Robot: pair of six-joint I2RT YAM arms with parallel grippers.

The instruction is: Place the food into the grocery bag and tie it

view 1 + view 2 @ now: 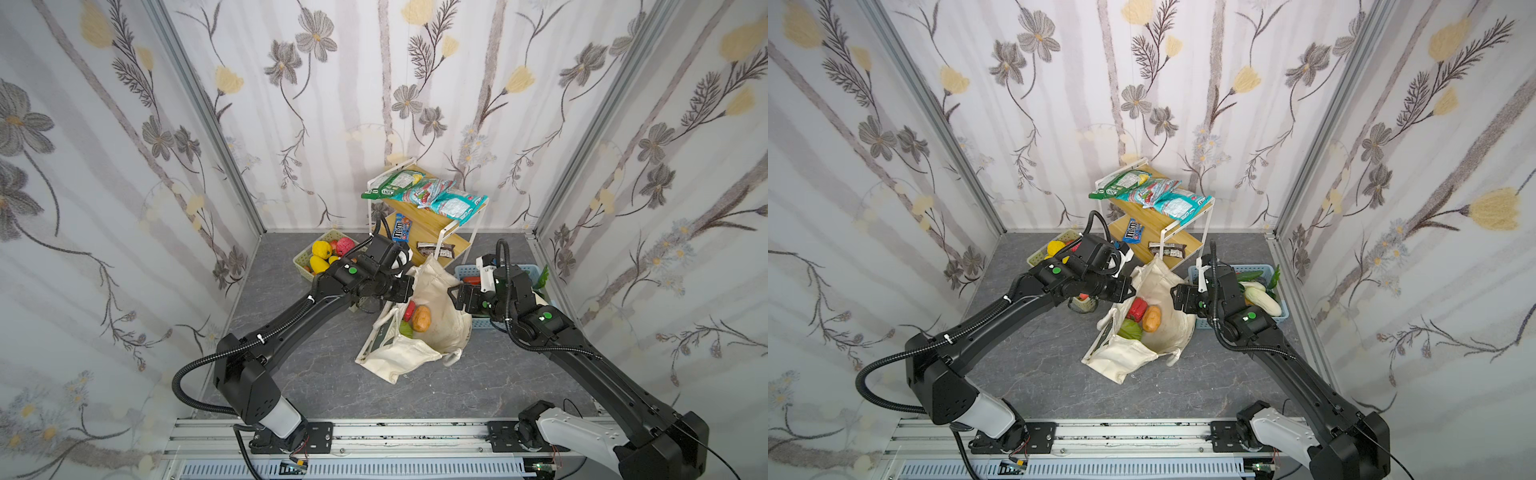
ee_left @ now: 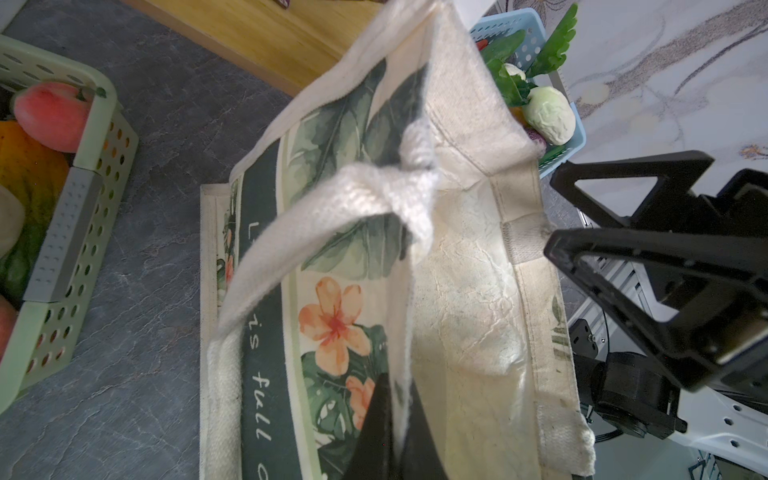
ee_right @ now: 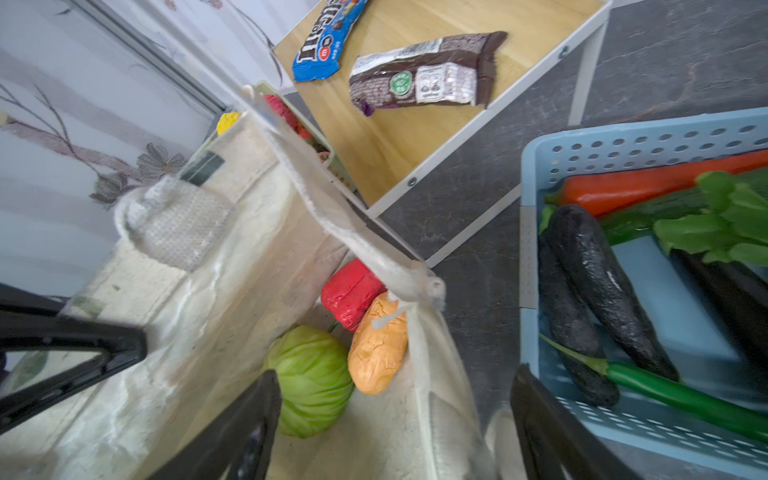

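In both top views the grocery bag [image 1: 440, 286] [image 1: 1163, 282] stands open on the tabletop [image 1: 316, 374], food [image 1: 420, 318] inside. Left wrist view: the fingers of the left gripper [image 2: 399, 386] clamp its rim. Right wrist view: the fingers of the right gripper [image 3: 395, 374] stand apart at its mouth.

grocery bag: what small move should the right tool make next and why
Probably swing the right tool over to the blue basket, toward an eggplant. It hangs open and empty by the grocery bag's rim, the left tool pinches the bag's other rim so the mouth gapes, and only a red pepper, a cabbage and an orange piece lie inside.
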